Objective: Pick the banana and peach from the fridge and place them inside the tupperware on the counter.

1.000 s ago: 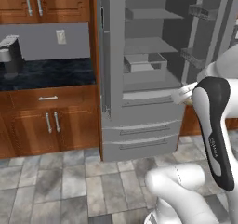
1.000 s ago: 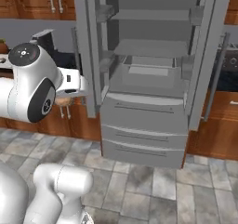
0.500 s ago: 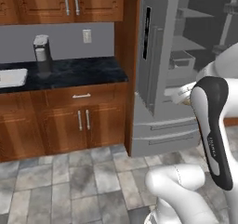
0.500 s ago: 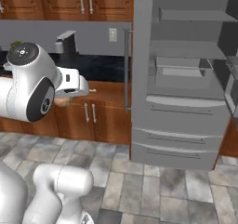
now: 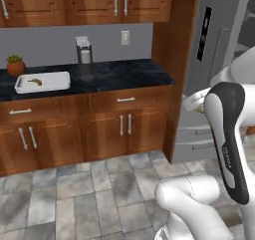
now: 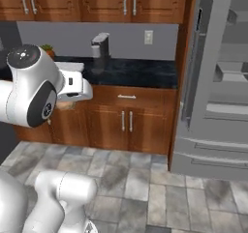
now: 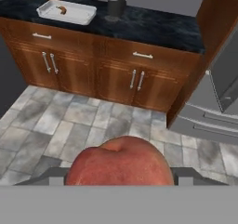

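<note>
Since a second ago the base is swinging from the fridge (image 6: 218, 82) toward the bench (image 5: 114, 74); the hand (image 7: 120, 176) is gripping the peach (image 7: 118, 165), heading for the tupperware (image 5: 55, 82) holding the banana (image 5: 35, 81)

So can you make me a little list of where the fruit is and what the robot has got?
peach: held in the gripper, low in the hand view
banana: lying in the tupperware
tupperware: on the counter, next to a plant pot
fridge: door open, to the right of the counter
left to do: put the peach in the tupperware
</note>
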